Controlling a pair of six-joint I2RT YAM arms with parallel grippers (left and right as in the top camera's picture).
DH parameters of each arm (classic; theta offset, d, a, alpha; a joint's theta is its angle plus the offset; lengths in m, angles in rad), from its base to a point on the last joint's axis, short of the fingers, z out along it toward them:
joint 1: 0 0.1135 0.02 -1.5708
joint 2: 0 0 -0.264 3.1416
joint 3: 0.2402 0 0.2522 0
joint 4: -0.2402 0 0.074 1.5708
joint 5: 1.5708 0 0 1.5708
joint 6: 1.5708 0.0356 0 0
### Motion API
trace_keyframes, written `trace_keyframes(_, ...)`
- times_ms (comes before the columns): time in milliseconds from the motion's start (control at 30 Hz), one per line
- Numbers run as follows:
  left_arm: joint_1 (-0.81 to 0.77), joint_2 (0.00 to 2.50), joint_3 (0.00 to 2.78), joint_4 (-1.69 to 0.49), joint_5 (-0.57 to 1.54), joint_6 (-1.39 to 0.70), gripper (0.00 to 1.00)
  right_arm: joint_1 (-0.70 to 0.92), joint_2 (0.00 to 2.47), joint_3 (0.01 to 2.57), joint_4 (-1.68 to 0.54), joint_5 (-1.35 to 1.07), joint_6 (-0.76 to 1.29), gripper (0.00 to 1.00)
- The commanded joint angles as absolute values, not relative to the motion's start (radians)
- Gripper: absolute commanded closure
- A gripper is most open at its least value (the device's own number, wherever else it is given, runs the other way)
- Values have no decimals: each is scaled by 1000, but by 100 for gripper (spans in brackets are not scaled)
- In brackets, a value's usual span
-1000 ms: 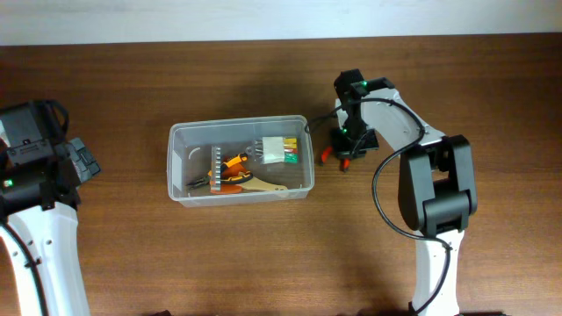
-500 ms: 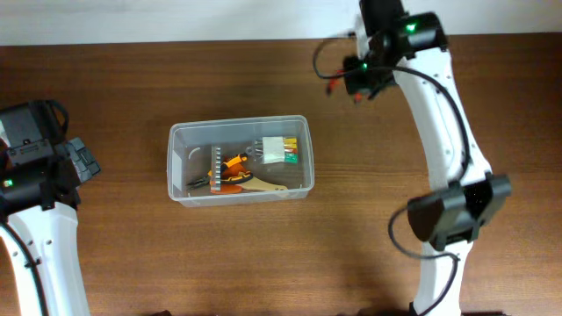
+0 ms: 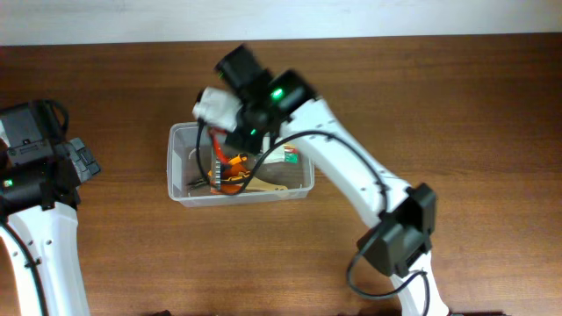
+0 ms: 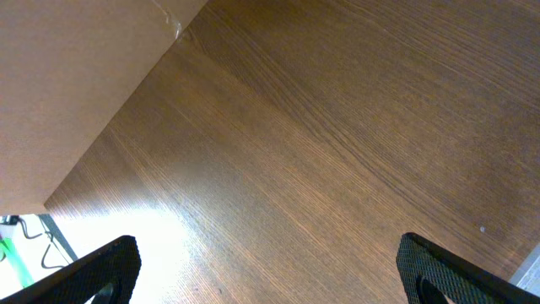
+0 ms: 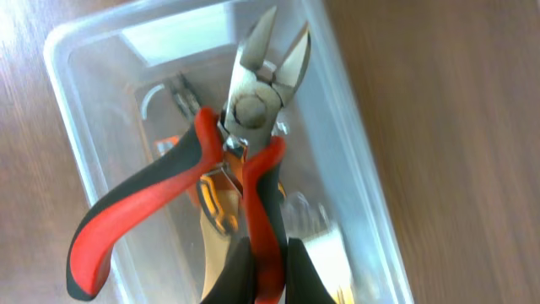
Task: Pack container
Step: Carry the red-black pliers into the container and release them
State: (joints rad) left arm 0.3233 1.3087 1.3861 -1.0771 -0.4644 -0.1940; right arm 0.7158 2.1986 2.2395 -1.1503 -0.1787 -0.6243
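At the left edge, the left gripper (image 4: 268, 274) hovers over the brown, wood-grained table (image 3: 474, 96), its matte black fingers (image 4: 93, 268) spread wide with nothing between them. It has not moved in the last second.

The container (image 3: 173, 171), a clear, translucent plastic rectangular bin with rounded corners and a rimmed edge, sits left of the table's centre, in the same spot as before. Inside lie an orange-handled tool (image 3: 230, 168), a pale tan flat piece (image 3: 268, 186) and a white block with green and yellow ends (image 3: 291, 156).

The white right arm (image 3: 351, 175), which half a second ago was raised near the table's far edge, right of the bin, now reaches over the bin. The right gripper (image 5: 268, 274) is clamped on one handle of a pair of red-and-black rubber-gripped side cutters with grey steel blades (image 5: 245, 114). The cutters hang above the bin's open interior, their pointed blades slightly parted.
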Motion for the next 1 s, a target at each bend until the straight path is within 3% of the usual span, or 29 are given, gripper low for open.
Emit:
trace_keyframes(0,330,1298,1402,-1079,-476,-182,1,751,2221,2128,-1053,-192,-825,96)
trace_keyframes(233,330,1298,1402,-1079,-476,-182,1,779,2223,1995,-825,-181,-897,95)
trace_keyframes(267,330,1298,1402,-1079,-476,-182,1,779,2223,1995,-818,-181,-895,80)
trace_keyframes(300,330,1298,1402,-1079,-476,-182,1,779,2223,1995,-808,-179,-875,59)
trace_keyframes(333,330,1298,1402,-1079,-476,-182,1,778,2223,1995,-803,-173,-854,46)
trace_keyframes(467,330,1298,1402,-1079,-476,-182,1,779,2217,1998,-818,-123,-717,23)
trace_keyframes(767,330,1298,1402,-1079,-476,-182,1,739,2092,2090,-1101,103,-470,20)
trace_keyframes(833,330,1298,1402,-1079,-476,-182,1,708,2048,2131,-1177,102,-412,12)
trace_keyframes(867,330,1298,1402,-1079,-476,-182,1,689,2024,2148,-1209,102,-377,1)
trace_keyframes(967,330,1298,1402,-1079,-476,-182,1,640,1958,2171,-1271,98,-327,1)
